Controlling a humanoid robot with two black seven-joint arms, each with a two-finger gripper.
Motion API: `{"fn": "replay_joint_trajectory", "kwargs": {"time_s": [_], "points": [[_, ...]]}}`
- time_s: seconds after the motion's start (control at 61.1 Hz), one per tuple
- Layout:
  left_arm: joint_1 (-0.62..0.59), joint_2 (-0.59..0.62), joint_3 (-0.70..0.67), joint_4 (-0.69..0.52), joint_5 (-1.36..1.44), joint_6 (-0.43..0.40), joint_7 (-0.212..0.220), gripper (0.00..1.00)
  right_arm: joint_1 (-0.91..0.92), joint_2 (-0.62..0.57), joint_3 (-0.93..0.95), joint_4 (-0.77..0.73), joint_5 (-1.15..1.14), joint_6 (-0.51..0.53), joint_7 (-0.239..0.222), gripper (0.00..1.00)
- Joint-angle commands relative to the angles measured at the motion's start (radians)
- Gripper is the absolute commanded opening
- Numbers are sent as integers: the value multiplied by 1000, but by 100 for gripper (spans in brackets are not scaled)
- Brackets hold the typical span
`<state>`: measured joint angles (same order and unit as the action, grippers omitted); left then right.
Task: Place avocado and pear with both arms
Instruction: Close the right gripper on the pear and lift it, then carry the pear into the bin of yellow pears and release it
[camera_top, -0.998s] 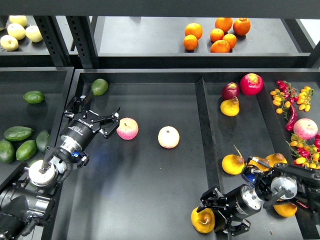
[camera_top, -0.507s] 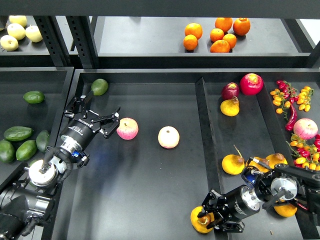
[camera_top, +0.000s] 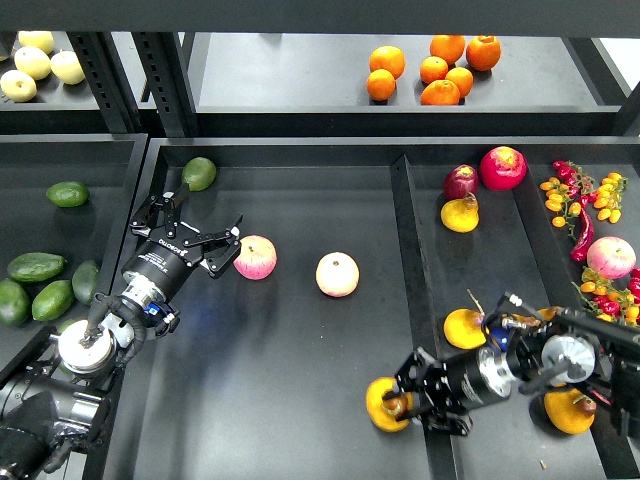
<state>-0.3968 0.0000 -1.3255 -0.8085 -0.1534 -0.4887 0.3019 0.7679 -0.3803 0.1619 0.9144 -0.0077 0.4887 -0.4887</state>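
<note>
Near the front of the middle tray (camera_top: 300, 420), right end effector (camera_top: 407, 403) clamped on the pear (camera_top: 384, 404), low by the divider. At left, left end effector (camera_top: 196, 232) spread wide, empty, beside a pink apple (camera_top: 255, 257). Avocado (camera_top: 36, 266) lying at the back left of the middle tray.

Two pink-and-yellow apples (camera_top: 255, 257) (camera_top: 337, 274) lie apart on the middle tray. Oranges (camera_top: 433, 68) cluster on the upper shelf, pale yellow fruit (camera_top: 40, 63) at its far left. Small tomatoes and red chillies (camera_top: 582, 205) crowd the right tray.
</note>
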Motion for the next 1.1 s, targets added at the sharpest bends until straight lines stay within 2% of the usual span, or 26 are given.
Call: {"fn": "replay_joint_trajectory", "kwargs": {"time_s": [0.0, 0.18, 0.458, 0.671, 1.08], "points": [[-1, 0, 0, -3, 0, 0, 0, 99, 65, -18, -2, 0, 66, 0, 0, 5], [-1, 0, 0, -8, 0, 0, 0, 99, 105, -150, -13, 12, 84, 0, 0, 5], [-1, 0, 0, -8, -2, 0, 0, 99, 77, -256, -42, 9, 84, 0, 0, 6], [-1, 0, 0, -9, 0, 0, 2, 99, 28, -282, -65, -3, 77, 0, 0, 6], [-1, 0, 0, -8, 0, 0, 2, 99, -58, -262, -50, -88, 63, 0, 0, 8]]}}
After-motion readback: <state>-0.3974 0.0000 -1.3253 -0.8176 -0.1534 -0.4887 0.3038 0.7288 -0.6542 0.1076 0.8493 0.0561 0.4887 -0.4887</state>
